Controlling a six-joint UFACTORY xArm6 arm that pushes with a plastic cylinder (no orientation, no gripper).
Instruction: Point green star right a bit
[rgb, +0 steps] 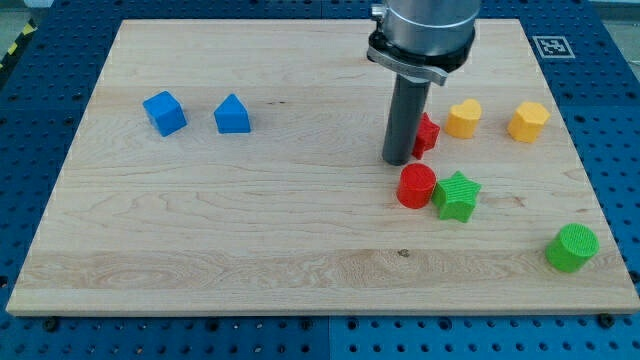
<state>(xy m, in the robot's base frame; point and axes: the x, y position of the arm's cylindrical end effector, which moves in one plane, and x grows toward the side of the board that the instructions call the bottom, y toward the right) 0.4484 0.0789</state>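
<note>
The green star (457, 196) lies on the wooden board (250, 220) right of centre, touching a red cylinder (416, 186) on its left. My tip (397, 160) stands just above and to the left of the red cylinder, up-left of the star and apart from it. A red block (428, 133) of unclear shape is partly hidden behind the rod.
A yellow heart (463, 118) and a yellow hexagon (528, 121) sit at the upper right. A green cylinder (572, 247) sits near the lower right edge. A blue cube (164, 112) and a blue triangular block (232, 115) sit at the upper left.
</note>
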